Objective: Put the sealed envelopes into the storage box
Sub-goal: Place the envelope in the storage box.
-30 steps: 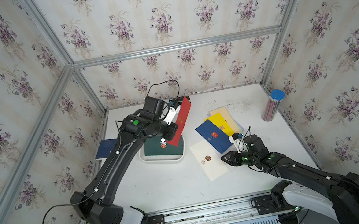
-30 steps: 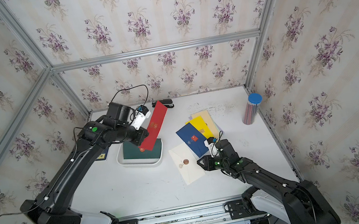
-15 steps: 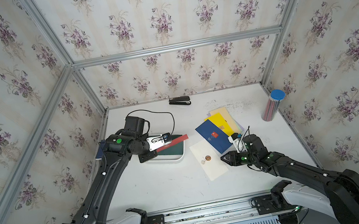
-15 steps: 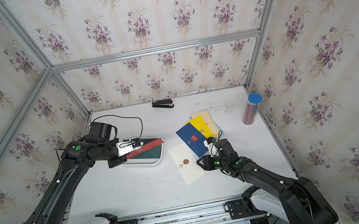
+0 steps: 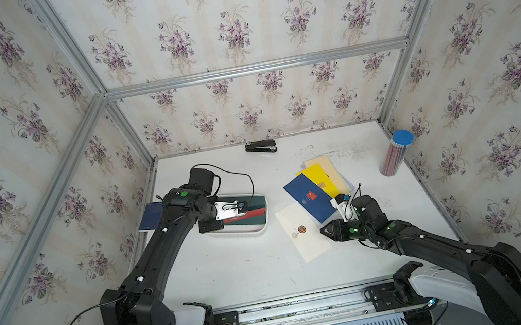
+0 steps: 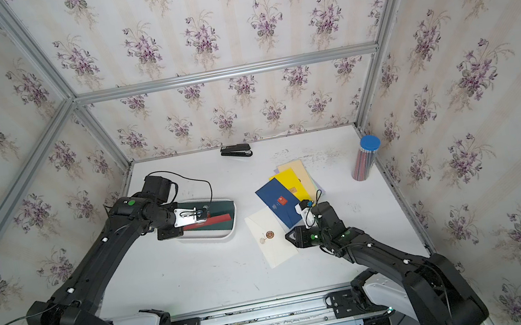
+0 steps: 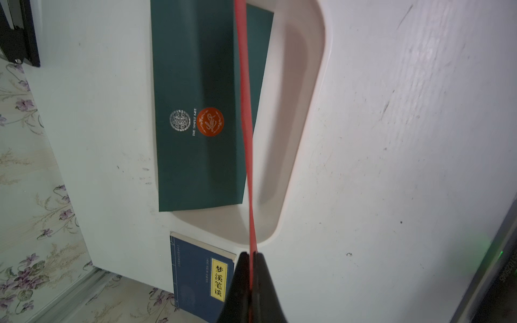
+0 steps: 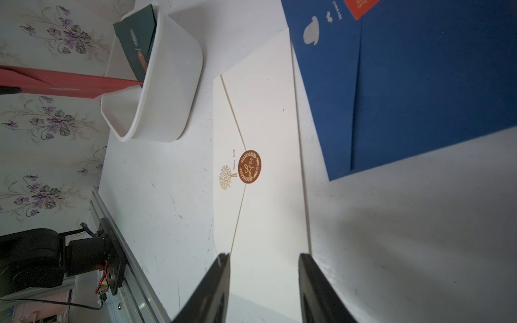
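**Over the tray, a red envelope on edge**

Above the storage box [image 5: 239, 233], the left gripper [image 7: 251, 256] has its jaws pressed together on one short end of a red envelope [image 7: 246, 112]. The envelope stands on edge and reaches along the tray's length (from the wrist it shows as little more than a red line). A green envelope [image 7: 201, 84] already lies inside, one long side seemingly riding up the wall.

Let go like this, I judge, the red one could topple either way. Falling toward the green sheet would be fine. Falling toward the near rim could leave it propped there or out on the table [image 5: 235, 275]. Its far tip might also snag the green envelope and drag it. A dark blue book [image 7: 195, 274] sits just beside the tray's end, near the gripper, so a release too far back could land paper on it.

Across the table, the right gripper [image 8: 264, 256] hovers low with jaws spread over the near end of a cream envelope [image 8: 265, 125], pinching nothing. Flat paper on a flat top gives little to bite, so closing may merely shove it. A navy envelope [image 5: 311, 197] overlaps its corner and tops a yellow envelope [image 5: 317, 177] and a tan envelope [image 5: 322, 165], so a careless lift could disturb the pile. The stapler [image 5: 260, 146] and pencil tube [image 5: 397, 153] stand well apart by the walls, out of the way.
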